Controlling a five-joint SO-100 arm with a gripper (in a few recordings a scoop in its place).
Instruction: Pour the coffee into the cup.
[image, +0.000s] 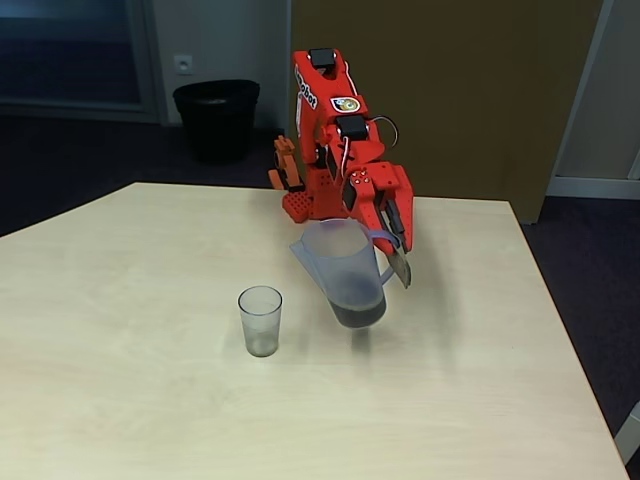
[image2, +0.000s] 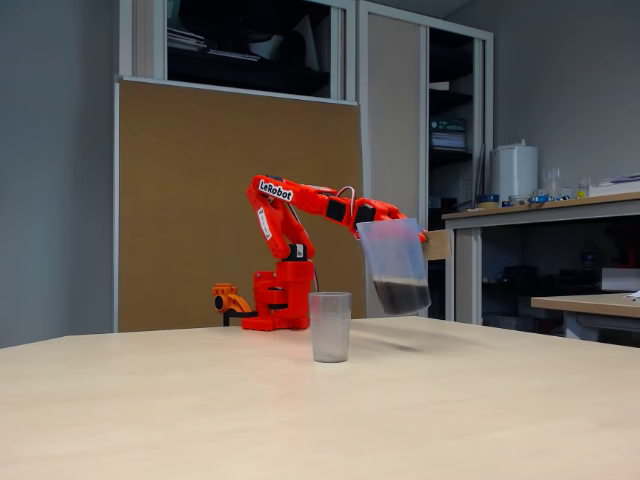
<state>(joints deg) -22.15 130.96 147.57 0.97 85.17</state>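
Above the table (image: 120, 400) we see the arm (image2: 300, 200) stretched forward, its gripper (image: 392, 248) clamped on the handle of the jug (image: 345, 270), coffee (image: 358, 312) inside, lifted right of the cup (image: 261, 320).

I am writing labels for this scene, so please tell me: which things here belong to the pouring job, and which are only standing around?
Belong to the job:
- jug, lifted off the table by its handle
- coffee in the jug's bottom
- cup, upright on the table
- tool, holding the jug's handle

Only standing around:
- black bin on the floor
- white canister on the far counter
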